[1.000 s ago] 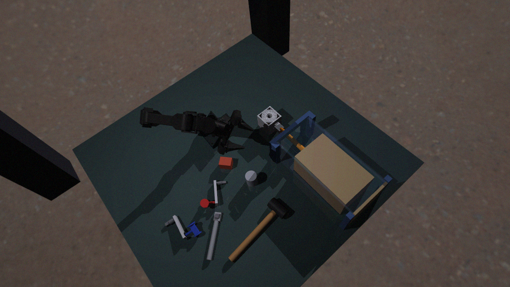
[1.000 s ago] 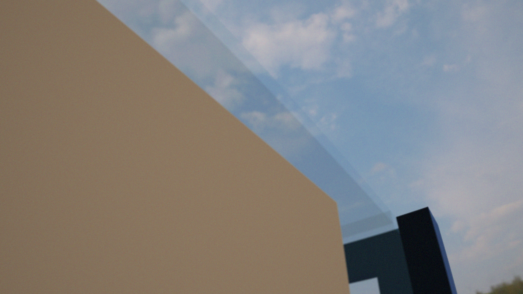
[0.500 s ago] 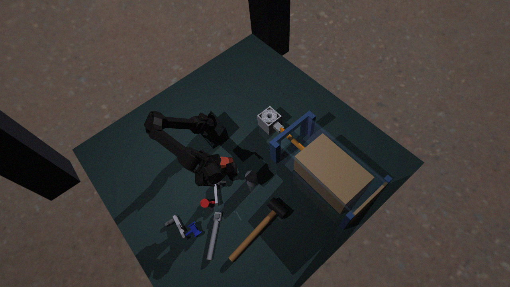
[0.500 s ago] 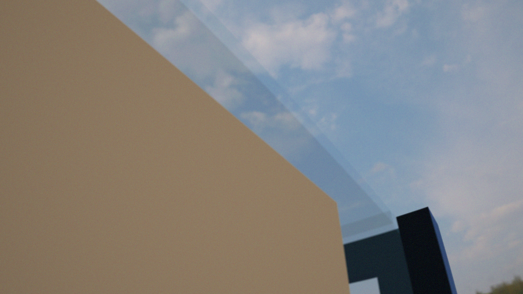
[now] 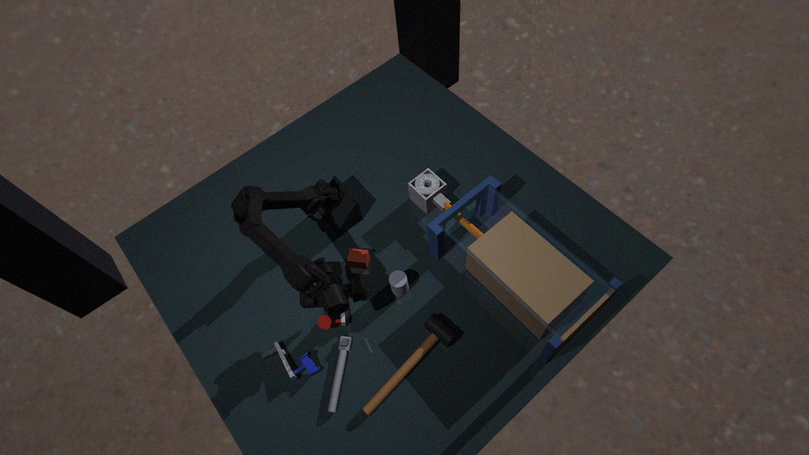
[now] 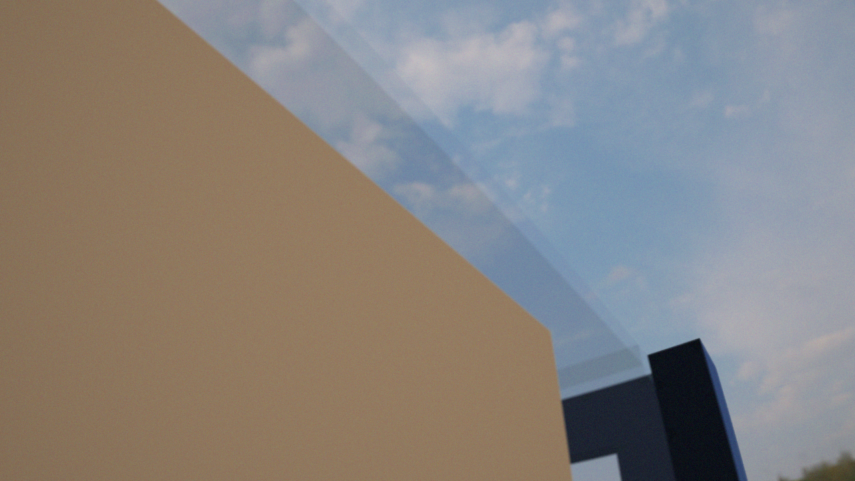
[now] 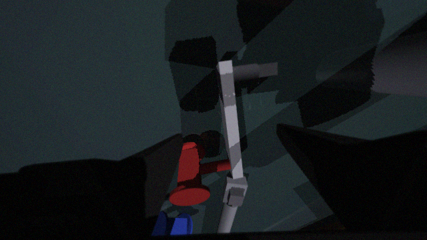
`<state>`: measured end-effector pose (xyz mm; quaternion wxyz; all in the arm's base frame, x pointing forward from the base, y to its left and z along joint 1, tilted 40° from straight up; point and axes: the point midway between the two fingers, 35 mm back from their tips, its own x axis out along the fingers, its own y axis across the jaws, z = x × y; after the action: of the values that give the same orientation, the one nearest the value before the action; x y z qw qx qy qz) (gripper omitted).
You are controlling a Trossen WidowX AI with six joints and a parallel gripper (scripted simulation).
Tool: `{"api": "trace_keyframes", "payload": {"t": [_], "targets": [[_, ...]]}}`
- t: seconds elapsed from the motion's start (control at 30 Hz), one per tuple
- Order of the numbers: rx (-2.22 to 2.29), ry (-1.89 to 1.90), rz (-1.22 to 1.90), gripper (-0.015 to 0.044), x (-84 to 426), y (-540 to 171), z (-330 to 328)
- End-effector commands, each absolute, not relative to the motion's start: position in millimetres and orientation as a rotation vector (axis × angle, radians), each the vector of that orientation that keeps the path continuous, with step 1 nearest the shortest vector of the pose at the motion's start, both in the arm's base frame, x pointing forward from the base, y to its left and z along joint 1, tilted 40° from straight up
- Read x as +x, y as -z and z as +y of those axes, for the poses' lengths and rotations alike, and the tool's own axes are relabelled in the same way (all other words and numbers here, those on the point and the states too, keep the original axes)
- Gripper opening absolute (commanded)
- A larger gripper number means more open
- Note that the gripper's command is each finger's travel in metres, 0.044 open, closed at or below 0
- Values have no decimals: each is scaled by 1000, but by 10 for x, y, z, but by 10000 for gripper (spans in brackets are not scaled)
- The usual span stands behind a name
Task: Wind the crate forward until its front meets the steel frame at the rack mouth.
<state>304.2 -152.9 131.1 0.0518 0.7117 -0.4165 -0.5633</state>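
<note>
between my spread fingers there is only air, and my open gripper [image 5: 337, 298] [image 7: 230, 131] is poised over the red-knobbed crank [image 5: 343, 319] [image 7: 231, 123], whose arm shows between the tips in my wrist view. just past its knob end lies the grey bar [image 5: 338, 379] [image 7: 236, 183], square head towards it. the blue-knobbed crank [image 5: 285, 360] [image 7: 180, 226] is near; i can't tell which crank is the winch's handle. farther out are the mallet [image 5: 401, 373], the red block [image 5: 358, 258] and the grey cylinder [image 5: 399, 281], which stands upright. well apart from me, the winch [image 5: 419, 195] has its top hole bare, and an orange strap [image 5: 470, 227] runs from it to the crate [image 5: 528, 265] [image 6: 268, 268]. that sits flat inside the clear-panelled cubby, its front short of the blue frame [image 5: 466, 199] at the mouth.
</note>
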Motion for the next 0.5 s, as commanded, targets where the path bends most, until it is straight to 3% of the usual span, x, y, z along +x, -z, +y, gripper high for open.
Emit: {"api": "trace_keyframes", "payload": {"t": [0.0, 0.47], "targets": [[2151, 1723, -1263, 440, 3063, -1166, -1626], [2150, 1722, -1263, 440, 3065, -1032, -1733]]}}
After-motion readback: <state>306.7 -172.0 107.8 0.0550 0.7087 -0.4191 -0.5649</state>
